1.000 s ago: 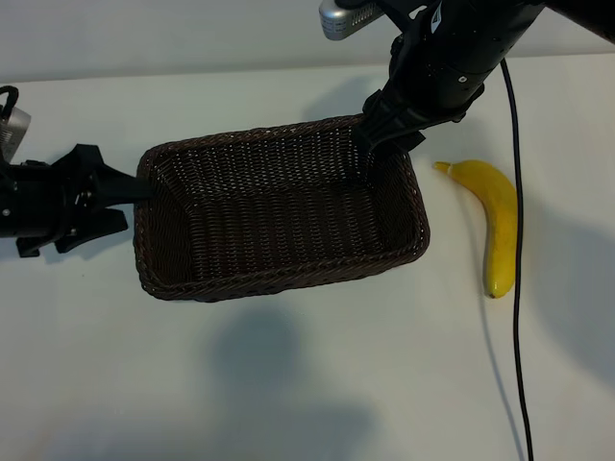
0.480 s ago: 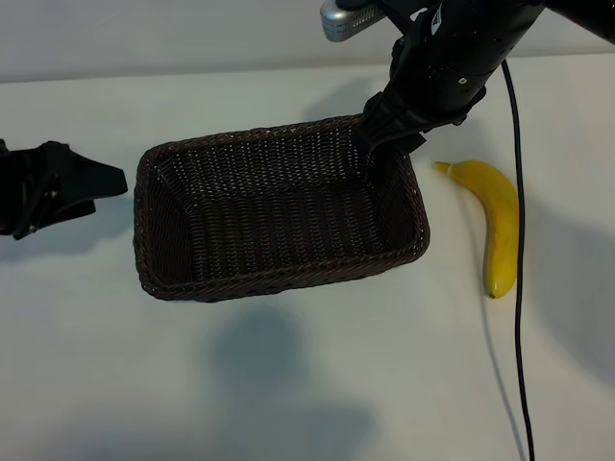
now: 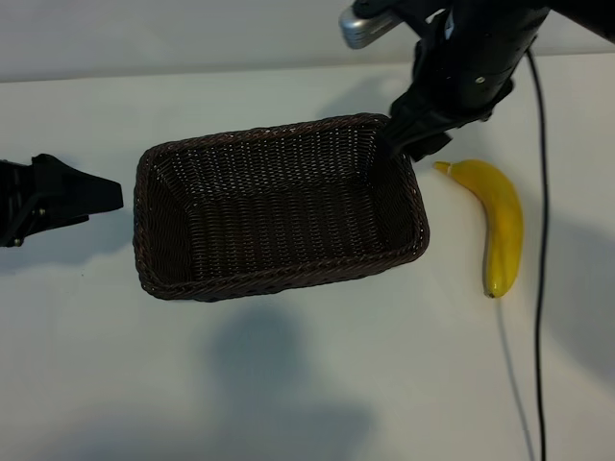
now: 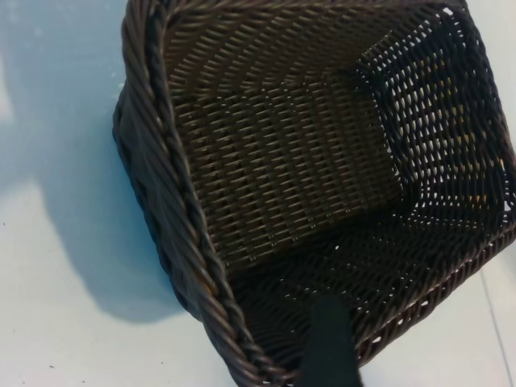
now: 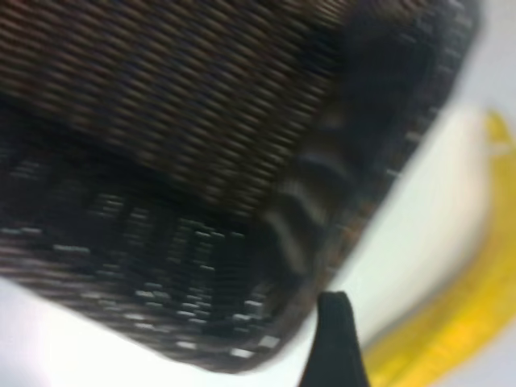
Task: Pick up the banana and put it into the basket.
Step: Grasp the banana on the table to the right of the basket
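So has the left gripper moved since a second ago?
Yes. The left gripper has pulled back from the basket, leftward in the exterior view; it was at the rim, now there's a clear gap.

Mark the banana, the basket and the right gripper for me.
banana [image 3: 503,216]: exterior view, middle of its curved yellow body, on the table beside the basket.
basket [image 3: 279,279]: exterior view, near braided rim.
right gripper [image 3: 413,146]: exterior view, fingertips at the basket's far right corner.
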{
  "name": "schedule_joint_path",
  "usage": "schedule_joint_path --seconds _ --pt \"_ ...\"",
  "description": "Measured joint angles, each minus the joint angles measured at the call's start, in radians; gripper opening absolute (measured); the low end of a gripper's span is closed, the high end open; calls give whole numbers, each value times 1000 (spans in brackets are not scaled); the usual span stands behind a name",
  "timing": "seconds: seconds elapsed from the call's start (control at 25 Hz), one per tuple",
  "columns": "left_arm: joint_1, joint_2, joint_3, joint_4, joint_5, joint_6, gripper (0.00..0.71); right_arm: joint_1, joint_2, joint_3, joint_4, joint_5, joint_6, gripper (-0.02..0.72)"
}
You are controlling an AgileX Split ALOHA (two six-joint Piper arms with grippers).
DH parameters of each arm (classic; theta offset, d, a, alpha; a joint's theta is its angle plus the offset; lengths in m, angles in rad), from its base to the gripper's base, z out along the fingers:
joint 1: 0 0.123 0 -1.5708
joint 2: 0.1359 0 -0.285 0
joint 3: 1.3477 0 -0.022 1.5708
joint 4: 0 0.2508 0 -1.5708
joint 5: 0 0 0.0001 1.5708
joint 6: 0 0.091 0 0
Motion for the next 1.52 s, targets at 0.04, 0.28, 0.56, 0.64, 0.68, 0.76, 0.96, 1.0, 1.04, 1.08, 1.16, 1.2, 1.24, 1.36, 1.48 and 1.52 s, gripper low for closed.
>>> schedule_joint_path --seconds 0.04,0.28,0.56,0.64,0.68,0.76,0.96,1.0,1.04,1.08,1.16,1.2,1.24,1.36,1.48,1.52 --pt "0 -1 0 0 0 1 588 -11 0 0 -15 5 8 550" --pt "0 -2 0 6 3 1 588 -149 0 0 -21 30 31 550" --pt "0 -2 0 6 3 14 588 -272 -1 33 105 39 -54 558" --pt "0 -2 0 6 3 16 587 -280 -1 60 141 34 -77 572" --pt "0 -2 0 6 3 16 587 -280 -1 73 150 22 -80 576" --pt "0 -2 0 6 3 16 587 -280 -2 101 157 -6 -83 580" --pt "0 -2 0 6 3 17 587 -280 2 173 162 -74 -83 580" --pt "0 -2 0 6 3 17 587 -280 6 184 162 -86 -83 580" --pt "0 -2 0 6 3 17 587 -280 13 194 162 -92 -83 580" --pt "0 -2 0 6 3 17 587 -280 23 203 162 -97 -83 580" --pt "0 -2 0 6 3 18 587 -280 50 208 162 -104 -83 580" --pt "0 -2 0 6 3 19 587 -280 62 209 163 -112 -83 580" --pt "0 -2 0 6 3 19 587 -280 74 209 164 -118 -83 580" --pt "0 -2 0 6 3 19 587 -280 94 209 170 -136 -83 580" --pt "0 -2 0 6 3 19 587 -280 102 209 171 -151 -83 580" --pt "0 -2 0 6 3 19 587 -280 105 209 171 -157 -83 580"
